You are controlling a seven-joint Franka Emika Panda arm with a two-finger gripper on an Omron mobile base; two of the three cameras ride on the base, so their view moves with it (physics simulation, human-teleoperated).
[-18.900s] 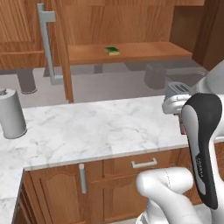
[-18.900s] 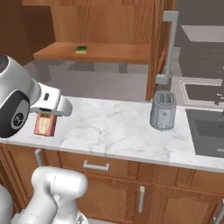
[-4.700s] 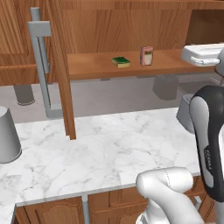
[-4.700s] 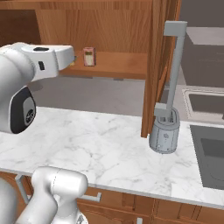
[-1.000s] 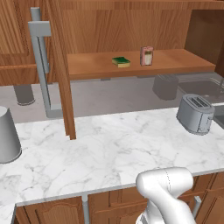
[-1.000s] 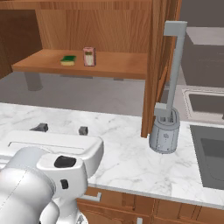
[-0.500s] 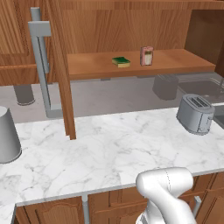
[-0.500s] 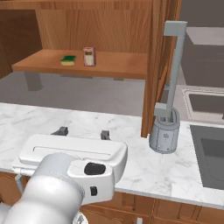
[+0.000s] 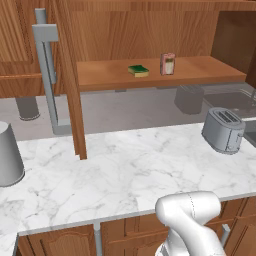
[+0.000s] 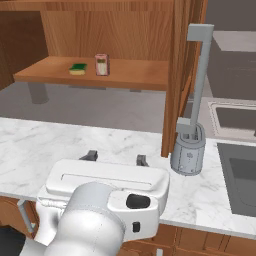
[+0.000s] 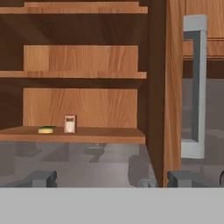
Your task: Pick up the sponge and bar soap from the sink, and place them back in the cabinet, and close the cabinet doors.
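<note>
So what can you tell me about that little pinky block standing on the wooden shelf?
The small rectangular bar soap with a cream face and pinkish-red edges stands upright on one of its small ends, on the brown wooden shelf of the open cabinet. It looks smooth and solid. Close beside it, a little apart, lies the flat green and yellow sponge. Only the shelf touches it.

The cabinet's wooden shelf [image 9: 200, 70] carries the sponge [image 9: 138, 70] lying flat and the bar soap [image 9: 167, 64] standing upright just beside it, while the white marble counter [image 9: 125, 175] below bears a toaster [image 9: 224, 130] and a grey canister [image 9: 7, 155].
</note>
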